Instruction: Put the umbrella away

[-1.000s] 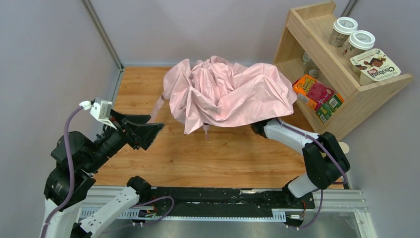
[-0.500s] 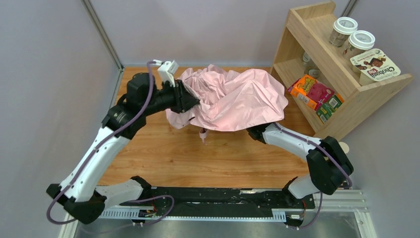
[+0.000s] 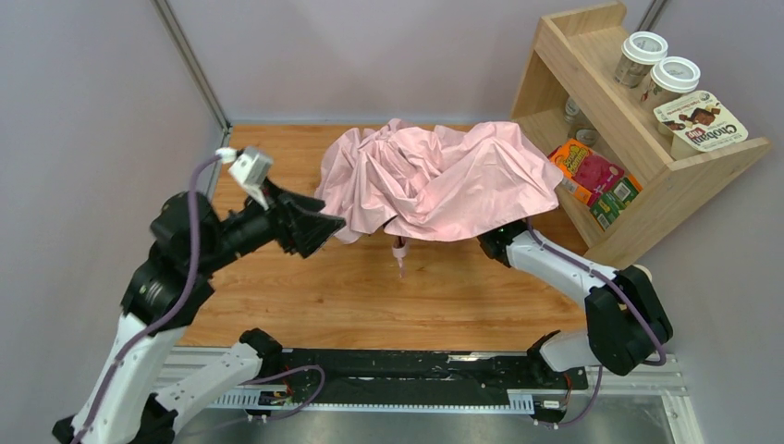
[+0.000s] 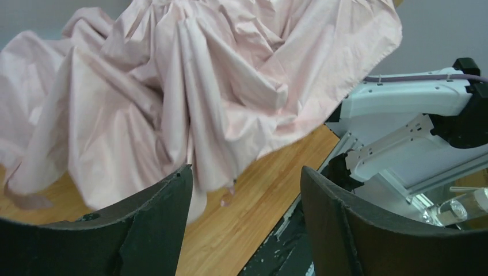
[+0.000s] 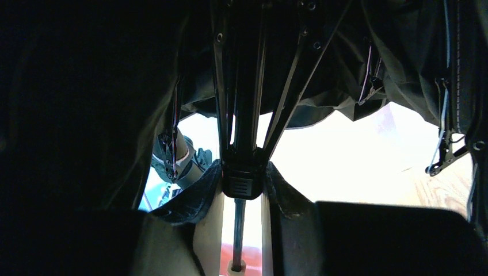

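The pale pink umbrella (image 3: 444, 180) is half collapsed, its canopy bunched in folds above the wooden table (image 3: 324, 296). A small pink end (image 3: 400, 254) hangs below it. My left gripper (image 3: 325, 225) is open and empty, just left of the canopy's edge and apart from it. In the left wrist view the canopy (image 4: 190, 86) fills the space beyond my left gripper (image 4: 247, 190). My right gripper (image 5: 243, 178) is under the canopy, hidden in the top view, shut on the umbrella's black runner (image 5: 241, 181) around the shaft (image 5: 237, 230).
A wooden shelf (image 3: 684, 176) stands at the right with jars (image 3: 644, 51) and snack packs (image 3: 592, 176), close to the canopy's right edge. Grey walls bound the back and left. A metal rail (image 3: 416, 370) runs along the near edge.
My left gripper reached to the canopy's left edge, then drew back to the left, open. The canopy shifted and now spreads slightly farther right. The right arm shifted slightly right, still gripping.
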`<state>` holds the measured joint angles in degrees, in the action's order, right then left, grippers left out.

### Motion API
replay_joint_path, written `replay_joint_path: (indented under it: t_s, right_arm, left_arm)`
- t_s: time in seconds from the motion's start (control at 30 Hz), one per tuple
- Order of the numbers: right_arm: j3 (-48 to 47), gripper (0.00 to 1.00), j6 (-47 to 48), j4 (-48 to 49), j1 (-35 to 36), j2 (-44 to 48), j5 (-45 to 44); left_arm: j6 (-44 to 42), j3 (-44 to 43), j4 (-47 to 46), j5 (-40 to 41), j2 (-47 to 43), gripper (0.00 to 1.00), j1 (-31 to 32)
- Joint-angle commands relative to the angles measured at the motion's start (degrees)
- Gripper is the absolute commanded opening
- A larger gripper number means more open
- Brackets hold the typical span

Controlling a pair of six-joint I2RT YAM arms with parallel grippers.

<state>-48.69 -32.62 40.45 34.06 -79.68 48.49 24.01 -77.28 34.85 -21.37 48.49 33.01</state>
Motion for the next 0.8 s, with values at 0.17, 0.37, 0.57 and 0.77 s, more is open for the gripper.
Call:
replay_joint_path:
  t_s: [0.17,0.37,0.57,0.77]
  right_arm:
    - [-3.26,0.00,-1.65,8.60,-2.33,0.75,11.88]
    - [-3.26,0.00,-2.36,7.55,-2.51,2.86,15.58]
    - [-4.48,0.00,-0.96,2.81,-3.65,4.62,12.61]
    - [-6.42,0.00,1.86,-1.95,-3.74,4.97,10.13]
  left_arm:
    - [6.05,5.22,9.70,11.66,-9.73,0.51,0.03]
    - [4.20,0.65,12.42,12.67,-3.76,0.66,0.03]
    - [6.12,5.46,10.59,1.68,-2.69,0.37,0.03]
    - [14.04,16.70,2.95,1.25,-11.22,0.56,0.03]
